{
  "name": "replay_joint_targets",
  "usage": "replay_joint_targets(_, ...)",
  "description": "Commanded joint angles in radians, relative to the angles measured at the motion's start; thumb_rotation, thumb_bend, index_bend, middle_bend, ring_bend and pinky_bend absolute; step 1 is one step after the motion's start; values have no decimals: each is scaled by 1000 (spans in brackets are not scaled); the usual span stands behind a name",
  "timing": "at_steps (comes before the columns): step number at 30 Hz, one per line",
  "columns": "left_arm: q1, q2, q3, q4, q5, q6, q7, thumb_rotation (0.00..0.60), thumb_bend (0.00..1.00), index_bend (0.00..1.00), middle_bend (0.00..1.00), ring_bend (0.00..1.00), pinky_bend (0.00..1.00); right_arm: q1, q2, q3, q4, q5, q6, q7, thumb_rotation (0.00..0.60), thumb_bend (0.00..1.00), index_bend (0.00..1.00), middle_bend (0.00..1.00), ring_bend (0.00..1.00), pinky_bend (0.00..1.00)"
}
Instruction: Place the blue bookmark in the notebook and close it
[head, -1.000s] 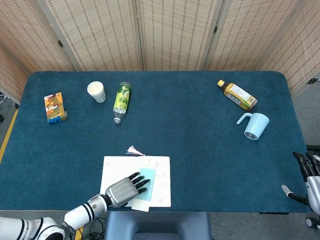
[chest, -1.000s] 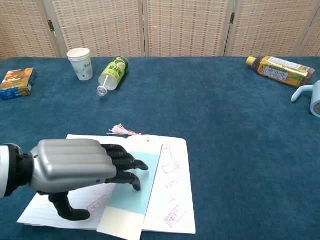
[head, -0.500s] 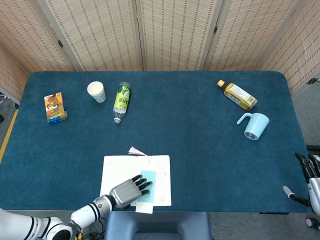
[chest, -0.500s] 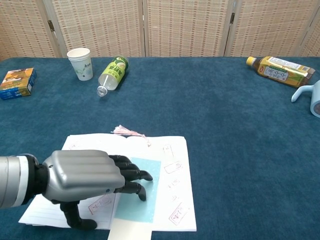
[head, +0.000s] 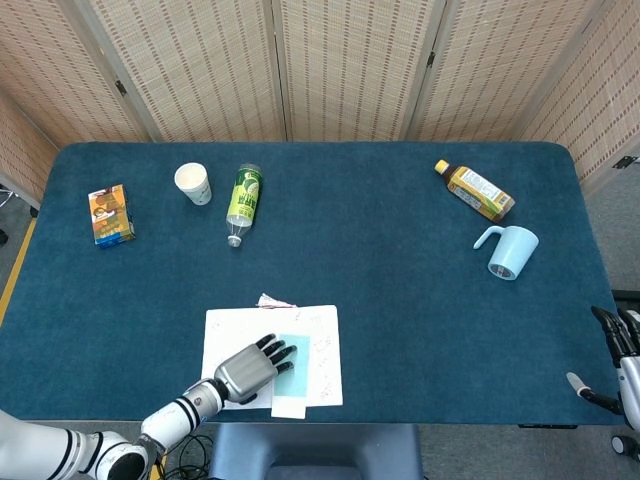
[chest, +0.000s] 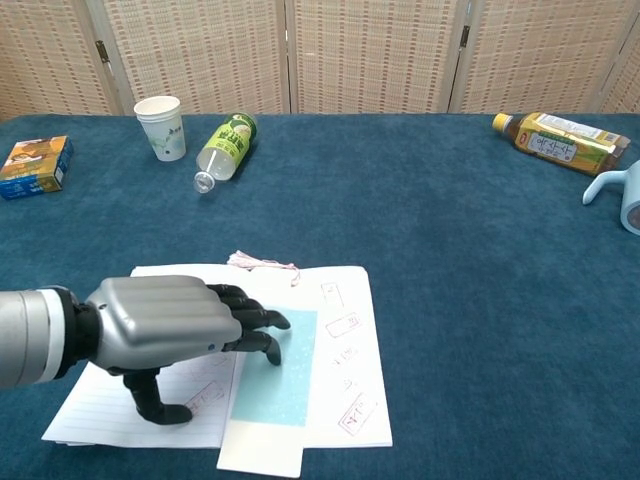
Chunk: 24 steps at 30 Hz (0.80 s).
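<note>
An open white notebook (head: 322, 355) (chest: 350, 360) lies at the near edge of the table. On its middle lies a light-blue bookmark (head: 297, 368) (chest: 285, 375), its pale lower end sticking out past the notebook's near edge. A pink tassel (head: 272, 301) (chest: 258, 263) lies at the notebook's far edge. My left hand (head: 246, 366) (chest: 170, 330) rests palm-down on the left page, fingertips touching the bookmark's left side, holding nothing. My right hand (head: 618, 352) shows only partly at the right edge of the head view, off the table; its state is unclear.
On the far left stand a paper cup (head: 193, 183) (chest: 161, 127), a lying green bottle (head: 242, 201) (chest: 224, 145) and a small snack box (head: 109, 214) (chest: 35, 166). On the far right lie a tea bottle (head: 476, 190) (chest: 556, 141) and a tipped light-blue mug (head: 508, 251) (chest: 625, 197).
The bookmark has turned from slanted to straight along the notebook's middle, and the notebook has shifted slightly. My left hand barely moved. The right hand stayed put.
</note>
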Motion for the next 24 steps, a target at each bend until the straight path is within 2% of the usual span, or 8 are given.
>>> replay_joint_targets(1,-4,-3,1,4,-13,15,14,600,321,206,0,0,85,-1,0,-1,0,0,0,0,600,113,37,128,40,120)
replay_joint_targets(14,-20,-10,-9,13,-85,58,29,600,321,209,0,0,85,-4,-1,-1,5,-3,6,8,600,113,37,128,40,120)
replay_joint_targets(24,1,38,5,-60,16,107,-5,600,322,207,0,0,85,1,-6,1,14,-7,3,16,600,112,37,128,40,120)
